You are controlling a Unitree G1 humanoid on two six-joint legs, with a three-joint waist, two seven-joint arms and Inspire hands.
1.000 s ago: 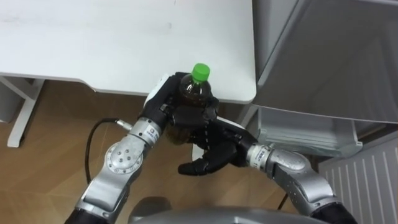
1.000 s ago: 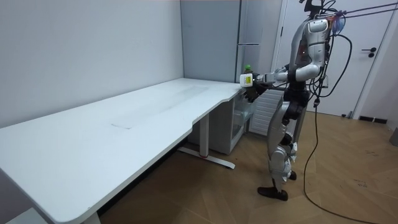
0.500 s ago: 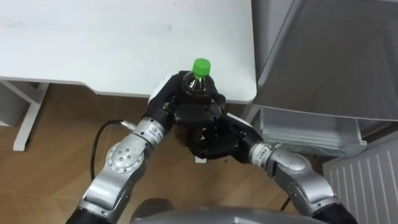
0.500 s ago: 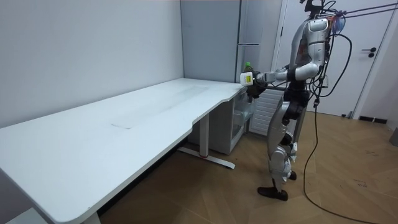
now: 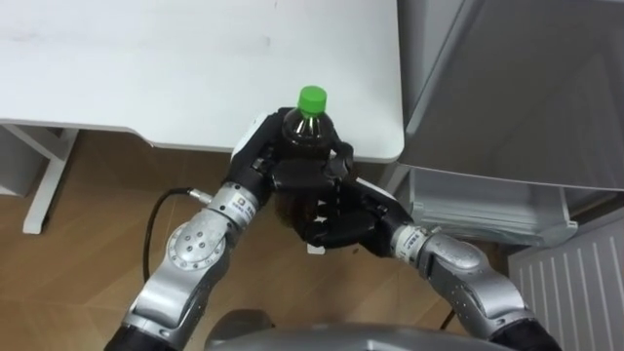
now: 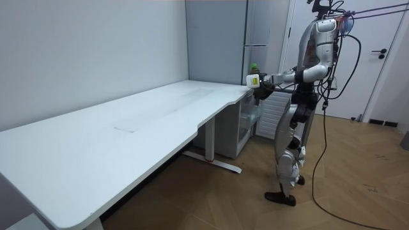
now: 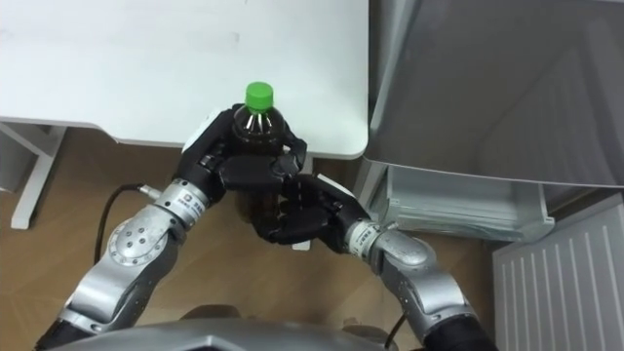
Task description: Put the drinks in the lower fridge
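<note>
the robot stands upright on the wood floor (image 6: 358,185) at the far corner of the long white desk (image 6: 128,121), facing the tall grey fridge (image 6: 214,45) that stands right against that end of the desk. both arms reach forward at chest height. from the head camera, the desk (image 5: 146,78) fills the upper left and the fridge's grey front (image 5: 526,88) the upper right. below that front the lower compartment (image 5: 468,195) stands open, with a white shelf (image 5: 483,219) showing in it, low and to the robot's right of the desk corner.

the left robot hand (image 5: 268,161) comes in from the lower left. its fingers are wrapped round the upper body of a bottle (image 5: 304,141) of dark drink, with the thumb on the near side. the right robot hand (image 5: 336,219) comes up from the lower right and sits beneath the left one, its fingers curled round the lower part of the bottle, so the two hands touch each other around it.

the bottle is held upright in the air between the two hands, just off the rounded front corner of the desk and not resting on it, beside the fridge and above the level of the open lower compartment. its green cap (image 5: 312,97) stands clear above the fingers.
</note>
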